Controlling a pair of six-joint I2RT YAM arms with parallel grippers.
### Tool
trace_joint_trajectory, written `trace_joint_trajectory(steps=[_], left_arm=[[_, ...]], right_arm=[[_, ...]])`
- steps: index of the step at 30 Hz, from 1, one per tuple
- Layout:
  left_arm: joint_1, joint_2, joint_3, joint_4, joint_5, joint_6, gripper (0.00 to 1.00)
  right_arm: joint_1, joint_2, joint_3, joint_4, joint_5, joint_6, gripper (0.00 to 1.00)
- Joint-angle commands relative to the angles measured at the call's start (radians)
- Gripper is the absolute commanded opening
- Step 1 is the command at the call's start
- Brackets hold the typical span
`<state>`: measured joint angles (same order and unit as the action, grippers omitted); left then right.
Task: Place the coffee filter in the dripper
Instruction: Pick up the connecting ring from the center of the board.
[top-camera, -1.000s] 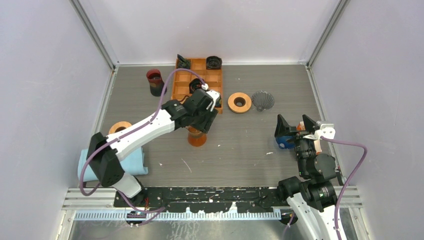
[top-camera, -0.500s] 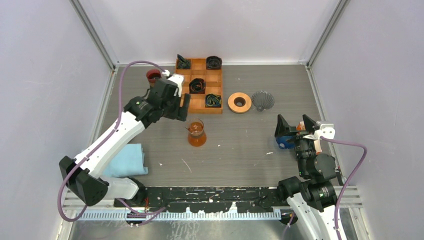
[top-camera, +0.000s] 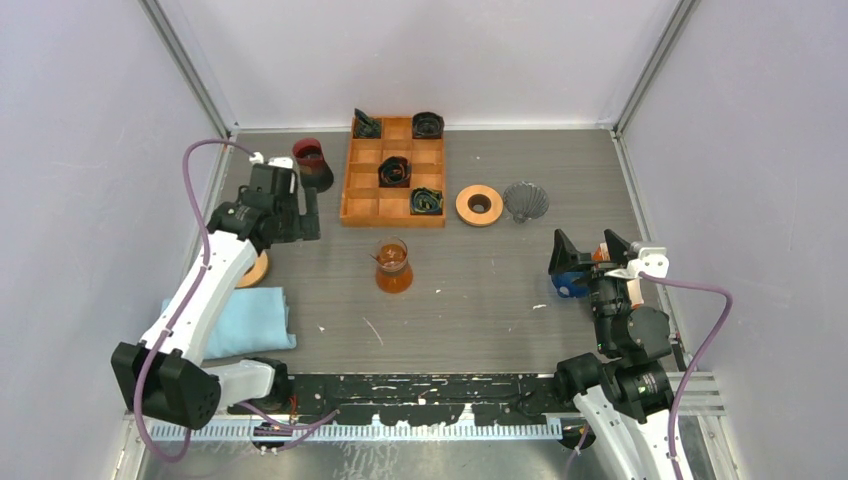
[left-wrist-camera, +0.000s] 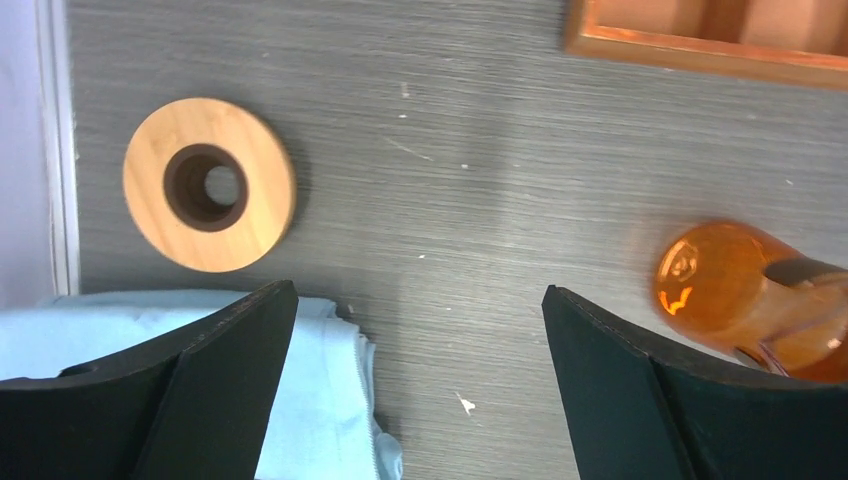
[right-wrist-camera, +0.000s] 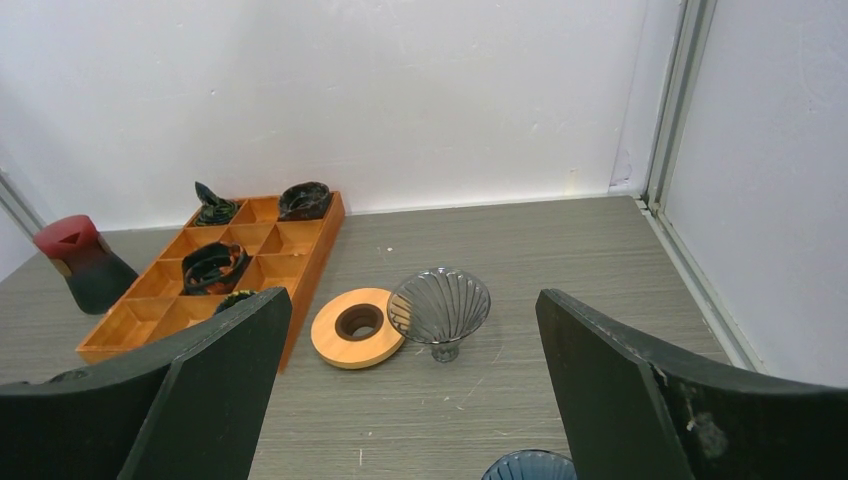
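A grey ribbed glass dripper (top-camera: 525, 200) stands upright at the back right, next to a wooden ring (top-camera: 479, 205); it also shows in the right wrist view (right-wrist-camera: 438, 305). A blue ribbed dripper (top-camera: 568, 283) sits just under my right gripper (top-camera: 587, 245); only its rim shows in the right wrist view (right-wrist-camera: 530, 467). I see no coffee filter that I can identify. My right gripper (right-wrist-camera: 412, 300) is open and empty. My left gripper (top-camera: 305, 215) is open and empty at the left, above bare table between a second wooden ring (left-wrist-camera: 209, 184) and the orange carafe (left-wrist-camera: 720, 280).
A wooden compartment tray (top-camera: 392, 219) with dark items stands at the back centre. A red and black cup (top-camera: 312, 163) is left of it. The orange glass carafe (top-camera: 393, 268) stands mid-table. A light-blue cloth (top-camera: 245, 320) lies at the front left, by the second ring (top-camera: 257, 270).
My left arm has swung from over the orange carafe to the left side of the table, gripper still open. The right arm has not moved.
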<state>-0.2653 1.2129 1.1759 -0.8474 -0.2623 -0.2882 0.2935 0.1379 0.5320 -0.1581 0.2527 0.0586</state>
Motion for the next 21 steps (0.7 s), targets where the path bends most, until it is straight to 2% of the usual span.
trace_joint_trajectory(steps=[1,10,21], left_arm=[[0.098,0.019,-0.006,0.018,-0.004,-0.006,0.97],[0.28,0.139,-0.033,0.106,-0.003,0.013,0.99],[0.384,0.362,-0.018,0.177,0.048,0.009,0.99]], right_arm=[[0.006,-0.007,0.003,0.039,0.006,0.008,1.0],[0.006,-0.03,0.0,0.041,0.005,0.013,1.0],[0.006,-0.034,-0.002,0.042,0.012,0.015,1.0]])
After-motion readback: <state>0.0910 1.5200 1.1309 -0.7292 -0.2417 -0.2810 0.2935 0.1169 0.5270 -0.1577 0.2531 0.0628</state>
